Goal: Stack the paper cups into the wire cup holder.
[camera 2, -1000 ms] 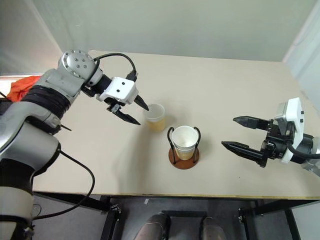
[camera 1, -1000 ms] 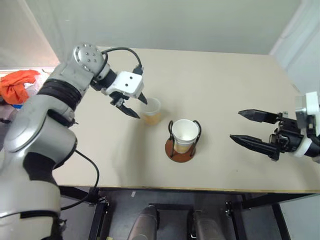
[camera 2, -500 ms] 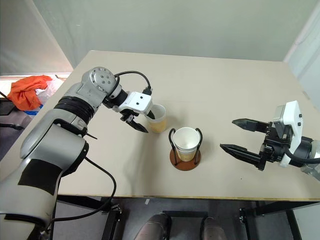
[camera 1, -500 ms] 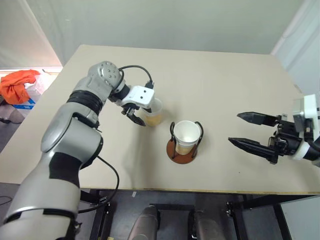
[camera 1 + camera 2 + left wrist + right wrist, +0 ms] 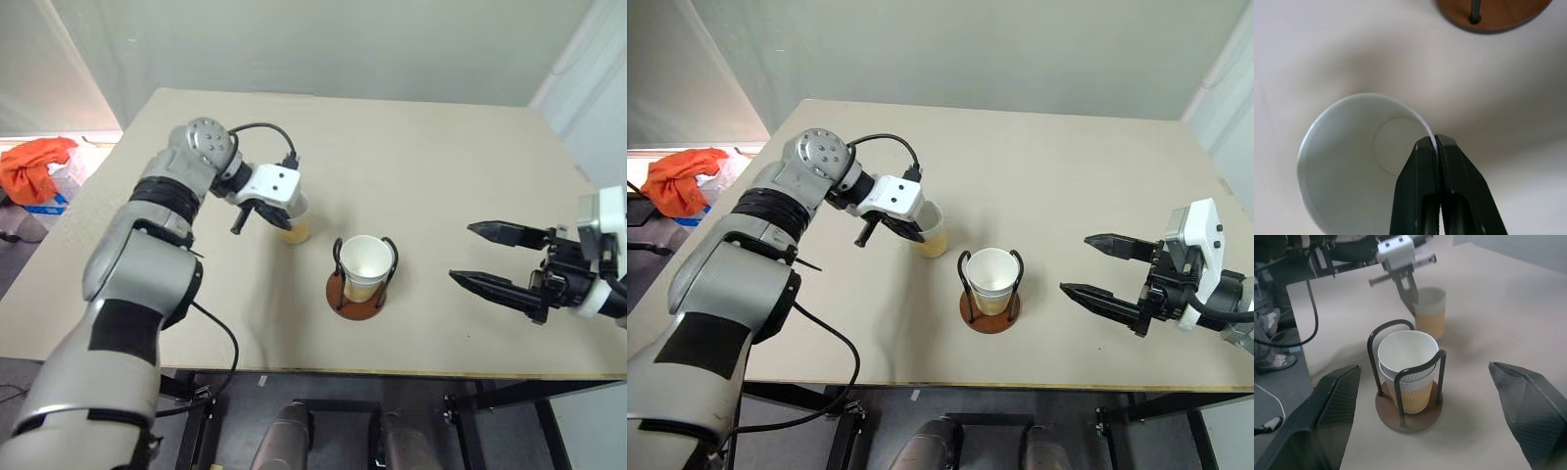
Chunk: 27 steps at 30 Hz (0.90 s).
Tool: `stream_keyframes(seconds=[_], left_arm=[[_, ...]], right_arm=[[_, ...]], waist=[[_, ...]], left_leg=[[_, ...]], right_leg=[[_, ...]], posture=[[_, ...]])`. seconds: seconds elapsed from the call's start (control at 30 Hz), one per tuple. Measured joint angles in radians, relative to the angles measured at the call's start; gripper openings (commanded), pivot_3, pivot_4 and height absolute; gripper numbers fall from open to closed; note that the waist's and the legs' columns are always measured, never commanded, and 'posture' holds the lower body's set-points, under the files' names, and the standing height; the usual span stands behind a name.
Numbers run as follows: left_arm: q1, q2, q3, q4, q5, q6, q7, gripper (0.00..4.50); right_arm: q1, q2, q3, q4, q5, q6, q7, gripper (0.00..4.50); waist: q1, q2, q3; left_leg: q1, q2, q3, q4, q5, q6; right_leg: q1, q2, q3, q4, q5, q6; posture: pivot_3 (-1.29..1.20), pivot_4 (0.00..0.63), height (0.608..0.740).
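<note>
Counter (image 5: 441,176) plain pale beige. Wire cup holder (image 5: 358,292): reddish-brown round base, black wire loops. Nested paper cups (image 5: 1409,363) in the holder: white rims and insides, tan-yellow walls with faint wavy embossing. Paper cup (image 5: 297,221) in the left gripper's grip, just left of the holder: white inside, tan-yellow wall. Left gripper (image 5: 1437,143) has black fingers and a white housing; arm silver-grey with black bands. Right gripper (image 5: 475,253) black, white housing. Orange cloth (image 5: 34,164) far left of the holder, off the counter.
</note>
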Motion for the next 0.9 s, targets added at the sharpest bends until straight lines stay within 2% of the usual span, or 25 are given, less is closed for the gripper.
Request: stream_keyframes(seconds=[0.1,0.23,0.27,0.33,0.43,0.53,0.9], left_arm=[[-0.075,0.062,-0.012,-0.136,-0.220,0.031,-0.022,0.02],[-0.125,0.267,-0.177,-0.638,-0.757,0.218,-0.026,0.02],[-0.126,0.312,-0.230,-0.742,-0.857,0.241,-0.027,0.02],[-0.128,0.351,-0.350,-0.863,-0.967,0.248,-0.028,0.02],[-0.129,0.354,-0.531,-0.926,-1.015,0.225,-0.028,0.02],[-0.141,0.340,-0.652,-0.915,-1.020,0.173,-0.028,0.02],[-0.187,0.259,-0.781,-0.787,-0.984,0.019,-0.028,0.02]], right_arm=[[0.015,-0.015,-0.020,0.025,-0.004,-0.001,0.020,4.42],[0.035,-0.018,-0.041,0.052,-0.020,-0.004,0.047,4.42],[0.035,-0.018,-0.045,0.055,-0.021,-0.004,0.048,4.42],[0.036,-0.018,-0.047,0.056,-0.021,-0.005,0.049,4.42],[0.042,-0.018,-0.049,0.047,-0.020,-0.004,0.048,4.42],[0.058,-0.018,-0.060,0.034,-0.019,-0.004,0.047,4.42],[0.131,-0.011,-0.133,-0.032,0.000,0.013,0.005,4.42]], waist=[[0.001,-0.001,0.000],[-0.003,0.002,-0.002],[-0.004,0.004,-0.004],[-0.002,0.007,-0.005],[-0.002,0.008,-0.004],[-0.004,0.007,-0.003],[-0.005,0.008,-0.003]], left_leg=[[-0.004,-0.001,-0.002,0.000,0.000,0.001],[-0.002,-0.001,0.001,0.000,-0.005,0.001],[0.000,-0.001,0.003,0.000,-0.006,0.001],[0.005,-0.001,0.002,0.000,-0.008,0.001],[0.005,0.000,0.001,0.001,-0.010,0.002],[0.005,0.000,0.001,0.002,-0.011,0.004],[0.005,0.000,0.001,0.002,-0.010,0.007]], right_leg=[[-0.002,0.000,0.000,-0.001,0.000,0.000],[-0.002,-0.001,0.001,-0.001,-0.002,0.002],[0.000,-0.001,0.001,0.000,-0.004,0.003],[0.004,-0.002,0.001,0.001,-0.006,0.004],[0.005,-0.002,0.000,0.002,-0.005,0.002],[0.005,-0.002,0.000,0.001,-0.003,0.001],[0.006,-0.002,0.000,0.000,-0.003,0.000]], posture=[[0.00,0.150,0.740],[0.00,0.150,0.740],[0.00,0.150,0.740],[0.00,0.150,0.740],[0.00,0.150,0.740],[0.00,0.150,0.740],[0.00,0.150,0.740]])
